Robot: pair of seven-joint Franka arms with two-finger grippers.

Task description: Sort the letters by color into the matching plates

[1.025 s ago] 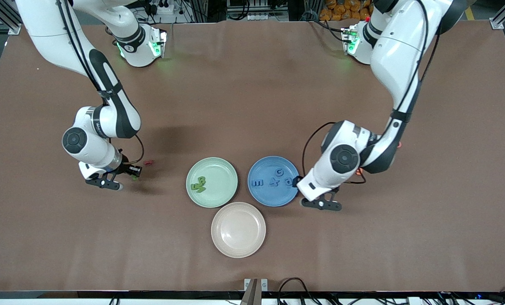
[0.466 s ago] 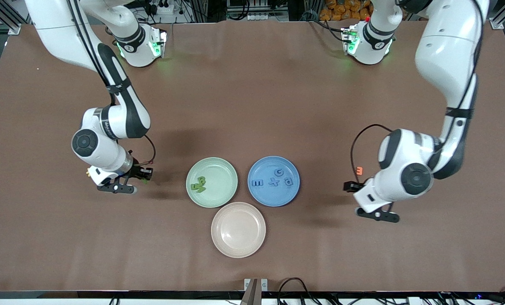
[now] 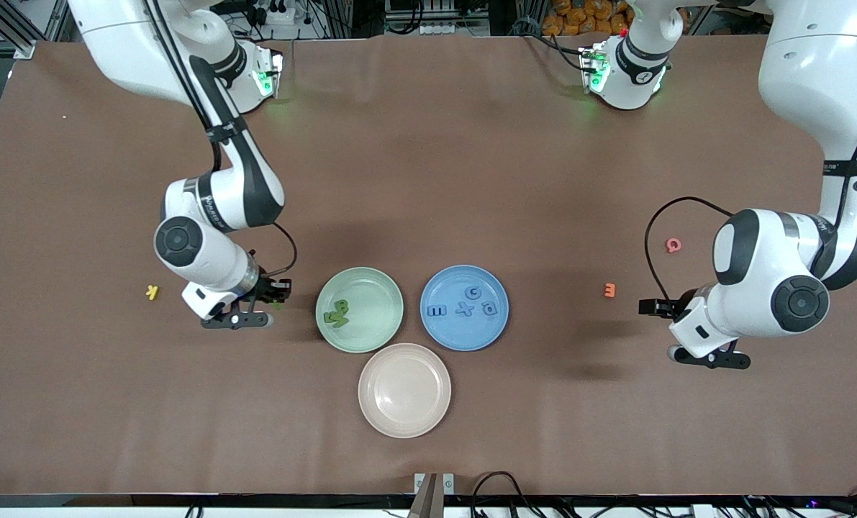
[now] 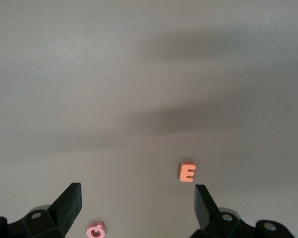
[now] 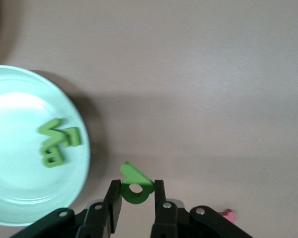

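The right gripper hangs over bare table, jaws clamped on the last green letter, with the pale green plate just beside it at three o'clock in the front view. Three green letters already lie piled there; four blue letters sit in the blue plate. The carry probably needs only a short sideways shift over the rim, and this arm is far nearer than its partner. The left gripper, jaws apart and empty, waits over the table near the orange E
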